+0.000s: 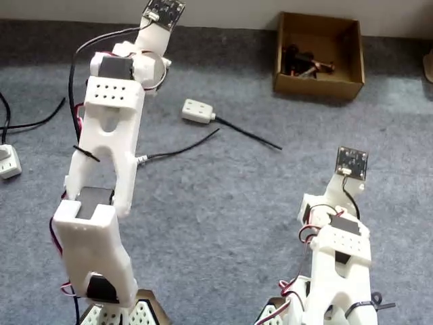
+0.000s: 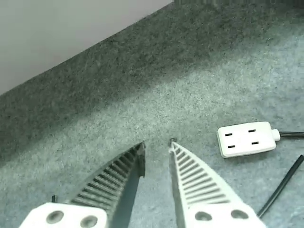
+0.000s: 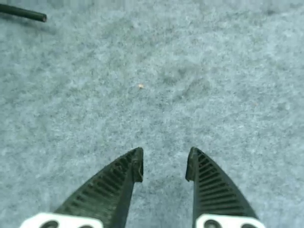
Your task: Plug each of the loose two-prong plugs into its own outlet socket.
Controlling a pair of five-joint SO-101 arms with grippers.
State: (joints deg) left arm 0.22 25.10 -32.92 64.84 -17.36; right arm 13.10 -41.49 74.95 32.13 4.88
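A white four-slot outlet socket (image 1: 197, 110) lies on the grey carpet with a black cord trailing off to the right. In the left wrist view the same socket (image 2: 247, 138) lies beside my left gripper (image 2: 157, 146), which hovers open over bare carpet with nothing in it. A loose black cord (image 1: 179, 149) with a small pale end lies just in front of the socket. Another white power block (image 1: 8, 161) sits at the left edge. My right gripper (image 3: 164, 164) stands open and empty above the carpet, a black cord end (image 3: 23, 13) farther off.
A cardboard box (image 1: 318, 54) holding dark parts stands at the back right. The left arm (image 1: 108, 135) stretches far toward the back wall; the right arm (image 1: 338, 250) stays near the front right. Open carpet lies between them.
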